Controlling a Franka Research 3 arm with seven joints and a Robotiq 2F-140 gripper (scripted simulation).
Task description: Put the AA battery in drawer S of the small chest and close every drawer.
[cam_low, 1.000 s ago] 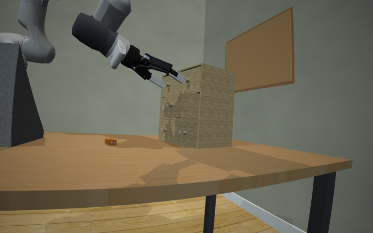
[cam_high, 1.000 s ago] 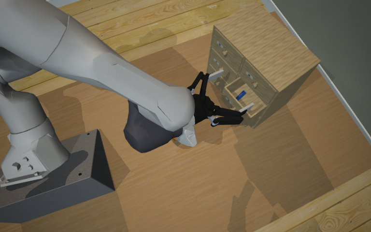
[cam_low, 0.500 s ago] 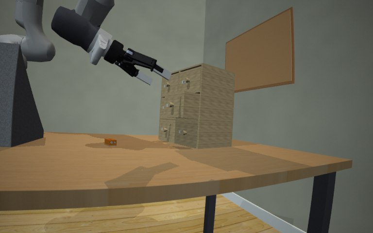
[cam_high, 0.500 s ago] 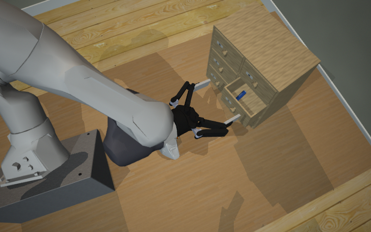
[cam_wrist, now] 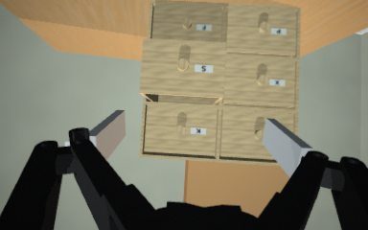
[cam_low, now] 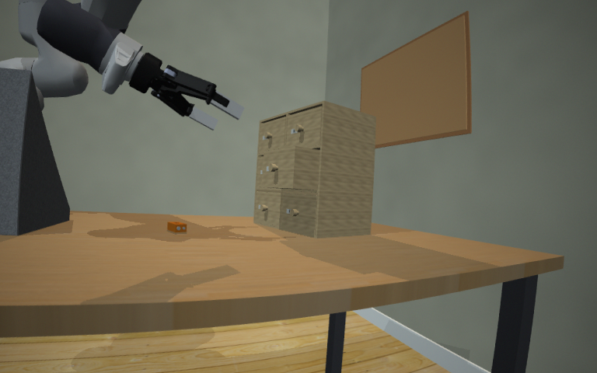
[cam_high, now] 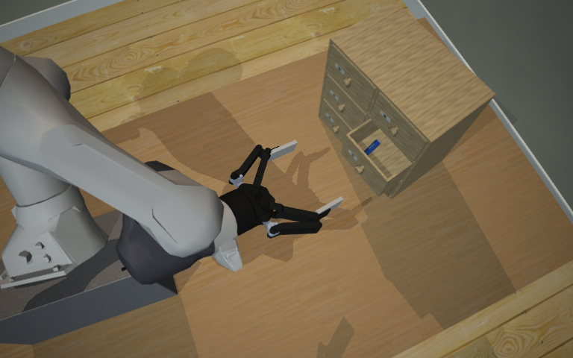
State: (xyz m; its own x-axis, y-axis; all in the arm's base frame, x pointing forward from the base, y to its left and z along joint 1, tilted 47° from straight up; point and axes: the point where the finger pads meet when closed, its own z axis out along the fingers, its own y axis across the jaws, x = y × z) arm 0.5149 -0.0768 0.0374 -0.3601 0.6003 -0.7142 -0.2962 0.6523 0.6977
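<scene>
Got the table (cam_high: 270,295) (cam_low: 263,318) (cam_wrist: 96,34) bearing the chest (cam_high: 415,71) (cam_low: 347,176) (cam_wrist: 218,134), upright, no tip visible; can't confirm displacement vs. start from here. Gripper (cam_high: 318,173) (cam_low: 228,119) (cam_wrist: 195,126) next: hangs off chest front, well apart from knobs, fingers spread wide w/ nothing between. Drawer S (cam_high: 371,179) (cam_low: 284,171) (cam_wrist: 163,77) after that: sticks out partway, middle row, looks level, no obvious droop. Other drawers: look pushed in, approx. flush. Down to the orange block (cam_high: 274,209) (cam_low: 176,227): sits on table, hidden under gripper from top; leave as is. Smallest, AA battery (cam_high: 371,146): lies in drawer S, on its floor, per top view; hidden in exterior & wrist.

Status: drawer open = done, batt. in = done. Left to do: shut S to within tolerance, then let all settle. Prob. the closing stage now, most of job behind. Should close fingers or use a fingertip, line up w/ S front, push straight & slow. Watch for: shoving chest back, turning it, or catching K's knob above w/ wide fingers. Afterwards, back off clean & check all fronts, esp. S.
</scene>
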